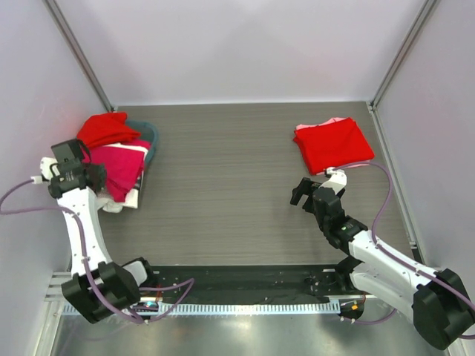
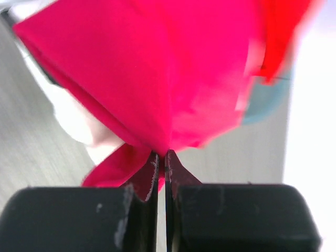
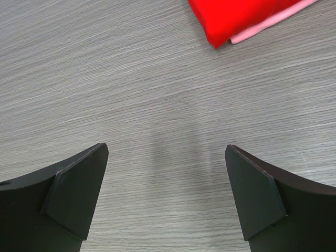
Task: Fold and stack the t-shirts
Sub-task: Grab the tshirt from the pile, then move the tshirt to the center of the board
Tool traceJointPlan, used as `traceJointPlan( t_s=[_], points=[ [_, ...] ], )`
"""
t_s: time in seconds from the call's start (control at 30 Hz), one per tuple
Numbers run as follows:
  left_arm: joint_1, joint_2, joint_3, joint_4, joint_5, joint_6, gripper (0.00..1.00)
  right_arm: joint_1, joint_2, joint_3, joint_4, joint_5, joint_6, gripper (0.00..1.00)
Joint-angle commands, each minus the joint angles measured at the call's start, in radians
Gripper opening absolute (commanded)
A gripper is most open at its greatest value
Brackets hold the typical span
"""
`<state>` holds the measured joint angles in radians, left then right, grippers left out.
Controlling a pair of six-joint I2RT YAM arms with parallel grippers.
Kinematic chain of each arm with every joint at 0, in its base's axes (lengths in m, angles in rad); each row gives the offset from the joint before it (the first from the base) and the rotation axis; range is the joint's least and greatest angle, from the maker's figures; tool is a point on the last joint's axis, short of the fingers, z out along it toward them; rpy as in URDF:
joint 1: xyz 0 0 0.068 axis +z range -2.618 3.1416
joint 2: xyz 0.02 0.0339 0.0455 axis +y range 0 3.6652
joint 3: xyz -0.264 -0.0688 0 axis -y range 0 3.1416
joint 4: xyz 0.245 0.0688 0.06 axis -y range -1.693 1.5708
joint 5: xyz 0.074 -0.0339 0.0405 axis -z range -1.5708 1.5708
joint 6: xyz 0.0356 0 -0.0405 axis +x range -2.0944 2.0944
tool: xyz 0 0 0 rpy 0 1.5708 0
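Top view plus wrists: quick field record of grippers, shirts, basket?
left gripper: shut, pinching the crimson-pink shirt
right gripper: open, holding nothing, over bare table near the stack
folded stack: folded red shirt on a pale pink shirt, far right
teal basket: far left, loose red shirt heaped on it
spill: crimson-pink shirt hangs over the basket's side onto a white shirt

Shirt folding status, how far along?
Done: folded red shirt lies on a pale pink shirt, far right. In hand: left gripper shut on the crimson shirt at the basket; right gripper open above the table. Left: that one, the heaped red shirt and the white shirt.
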<state>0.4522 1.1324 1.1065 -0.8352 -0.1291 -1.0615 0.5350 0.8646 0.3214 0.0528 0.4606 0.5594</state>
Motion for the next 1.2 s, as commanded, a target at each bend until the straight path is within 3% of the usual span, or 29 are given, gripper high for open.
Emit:
traceJointPlan(
  t_s=[0.0, 0.13, 0.33, 0.5, 0.67, 0.73, 0.97, 1.17],
  points=[
    [0.003, -0.066, 0.175, 0.041, 0.029, 0.049, 0.00, 0.003, 0.002, 0.013, 0.047, 0.012, 0.002, 1.00],
    [0.003, -0.071, 0.509, -0.111, 0.011, 0.040, 0.00, 0.003, 0.001, 0.013, 0.047, 0.010, 0.002, 1.00],
    [0.005, -0.108, 0.760, -0.154, 0.189, -0.086, 0.00, 0.003, 0.001, 0.013, 0.047, 0.012, 0.002, 1.00],
    [0.002, -0.105, 0.764, -0.124, 0.373, -0.163, 0.00, 0.003, -0.001, 0.011, 0.047, 0.016, 0.002, 1.00],
    [-0.093, -0.102, 0.574, -0.021, 0.361, -0.184, 0.00, 0.003, -0.004, 0.011, 0.047, 0.015, 0.005, 1.00],
    [-0.208, -0.054, 0.540, 0.010, 0.318, -0.186, 0.00, 0.003, -0.004, 0.011, 0.047, 0.013, 0.004, 1.00],
    [-0.795, 0.075, 0.520, 0.103, 0.011, -0.195, 0.00, 0.003, -0.013, 0.008, 0.042, 0.023, 0.005, 1.00],
    [-1.042, 0.216, 0.578, 0.143, -0.040, -0.157, 0.00, 0.003, -0.021, 0.007, 0.039, 0.029, 0.007, 1.00]
  ],
)
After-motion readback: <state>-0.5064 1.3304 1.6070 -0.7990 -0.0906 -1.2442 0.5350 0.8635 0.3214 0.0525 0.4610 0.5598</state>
